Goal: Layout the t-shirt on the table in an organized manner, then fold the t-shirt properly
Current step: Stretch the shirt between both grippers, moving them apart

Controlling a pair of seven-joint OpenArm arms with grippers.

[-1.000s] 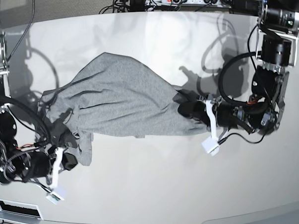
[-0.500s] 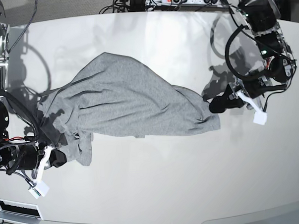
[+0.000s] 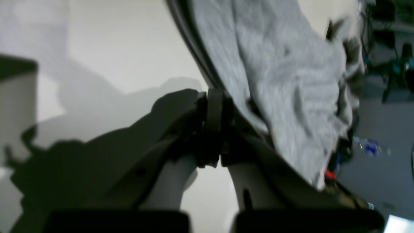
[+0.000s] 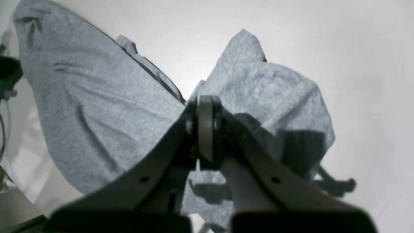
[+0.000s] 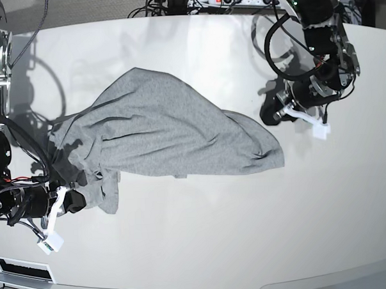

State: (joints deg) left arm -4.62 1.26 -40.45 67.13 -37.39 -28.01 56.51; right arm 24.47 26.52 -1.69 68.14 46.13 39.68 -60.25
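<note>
Left wrist view: my left claw (image 3: 212, 129) has its jaws together, nothing between them. Shirt (image 3: 284, 81) lies off past the tips, on the table (image 3: 113, 48). Frame is blurred, so I take it as apart from the cloth, not touching.

Right wrist view: my right claw (image 4: 205, 129) is also together, tips sitting over the shirt (image 4: 97, 106). No cloth visibly pinched. A bunched flap (image 4: 275, 97) sits just past the tips, bare table (image 4: 355, 64) beyond it.

Base view: shirt (image 5: 160, 130) is a crumpled heap mid-table (image 5: 248, 244), sleeve end bunched toward my right claw (image 5: 74, 201), rounded end toward my left claw (image 5: 272, 112). Left claw is near that end but off it. No lettering showing.

Stage: layout not done, I judge. Shirt isn't flat, so the fold can't start yet.

Risk 1: both claws are closed, so going down like this only pushes cloth and bunches it more. Open first.

Risk 2: the right end is stacked in layers. A pinch there could take several plies, and pulling would drag the heap instead of spreading it.

Risk 3: glossy table, soft cotton. A one-sided pull slides the whole shirt instead of stretching it.

Risk 4: hem and collar are not clear to me, so a wrong corner pick gives a twisted layout.
</note>
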